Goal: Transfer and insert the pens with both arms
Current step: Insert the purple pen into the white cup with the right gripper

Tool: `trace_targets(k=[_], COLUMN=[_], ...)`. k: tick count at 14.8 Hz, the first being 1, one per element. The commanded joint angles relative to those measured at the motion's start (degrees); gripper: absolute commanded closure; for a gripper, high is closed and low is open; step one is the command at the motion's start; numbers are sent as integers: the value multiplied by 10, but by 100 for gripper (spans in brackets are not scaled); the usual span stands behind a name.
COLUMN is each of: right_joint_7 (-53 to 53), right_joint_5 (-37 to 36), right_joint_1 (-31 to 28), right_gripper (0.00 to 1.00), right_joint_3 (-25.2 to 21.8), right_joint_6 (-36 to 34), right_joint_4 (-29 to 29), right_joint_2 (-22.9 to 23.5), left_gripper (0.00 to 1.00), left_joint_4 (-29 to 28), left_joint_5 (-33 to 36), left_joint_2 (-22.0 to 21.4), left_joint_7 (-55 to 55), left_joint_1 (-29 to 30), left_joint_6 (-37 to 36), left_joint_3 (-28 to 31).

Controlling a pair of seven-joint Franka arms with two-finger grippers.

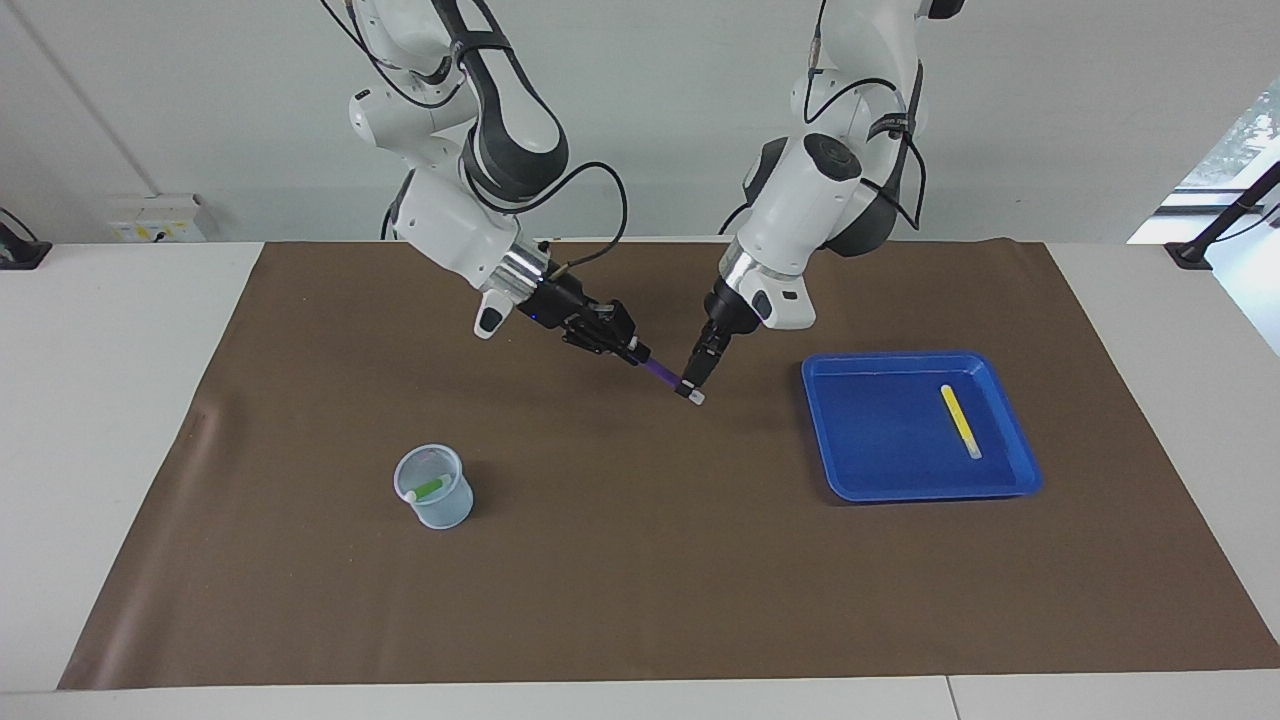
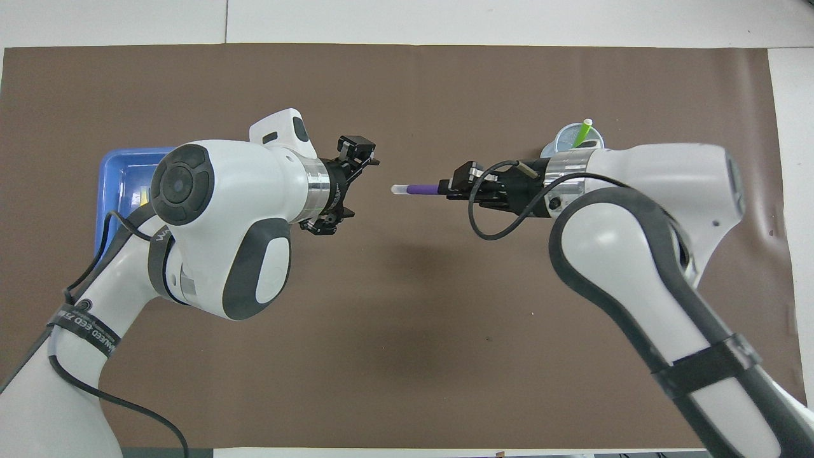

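My right gripper (image 1: 636, 354) (image 2: 449, 189) is shut on the purple pen (image 1: 662, 376) (image 2: 420, 189). It holds the pen slantwise in the air over the mat's middle, whitish cap end (image 2: 398, 189) pointing away from the gripper. My left gripper (image 1: 697, 378) (image 2: 356, 187) is open and holds nothing. In the overhead view a small gap lies between it and the cap. The green pen (image 1: 430, 488) (image 2: 579, 136) leans in a clear cup (image 1: 447, 511) (image 2: 559, 143). The yellow pen (image 1: 960, 421) lies in the blue tray (image 1: 870, 488) (image 2: 111, 191).
A brown mat (image 1: 640, 580) (image 2: 407, 356) covers the table. The cup stands toward the right arm's end and the tray toward the left arm's end, both farther from the robots than the grippers.
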Motion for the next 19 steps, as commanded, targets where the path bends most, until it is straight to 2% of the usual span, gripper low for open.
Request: trace_targets(k=[1, 2, 5, 7, 11, 14, 17, 18, 19], right_joint_7=[-49, -96, -228, -264, -266, -267, -271, -271, -271], right_joint_5=[-127, -168, -293, -371, -374, -373, -373, -373, -373], right_joint_1=[-47, -57, -75, -66, -62, -58, -55, -55, -55], right_gripper=[100, 100, 100, 100, 100, 100, 100, 95, 80], right_joint_3=[4, 4, 5, 8, 8, 9, 9, 9, 9], right_joint_6=[-122, -132, -106, -93, -41, 22, 38, 34, 32], right_joint_4=[147, 169, 171, 172, 140, 83, 59, 59, 60], right_joint_2=[61, 70, 77, 77, 79, 72, 63, 63, 63], left_gripper=[0, 0, 0, 0, 0, 0, 0, 0, 0], left_joint_4=[-40, -52, -89, -117, -119, -119, -118, -119, -118], left_joint_5=[7, 7, 23, 48, 77, 115, 156, 156, 157], left_joint_2=[-26, -32, -47, -60, -51, -31, 2, 15, 29], left_joint_7=[165, 216, 362, 458, 598, 694, 730, 730, 730], left_joint_1=[46, 66, 127, 175, 253, 295, 313, 319, 327], left_joint_6=[-31, -31, -45, -44, -38, -29, 1, 15, 25], left_joint_3=[-1, -1, -1, -1, -1, -1, -1, -1, -1])
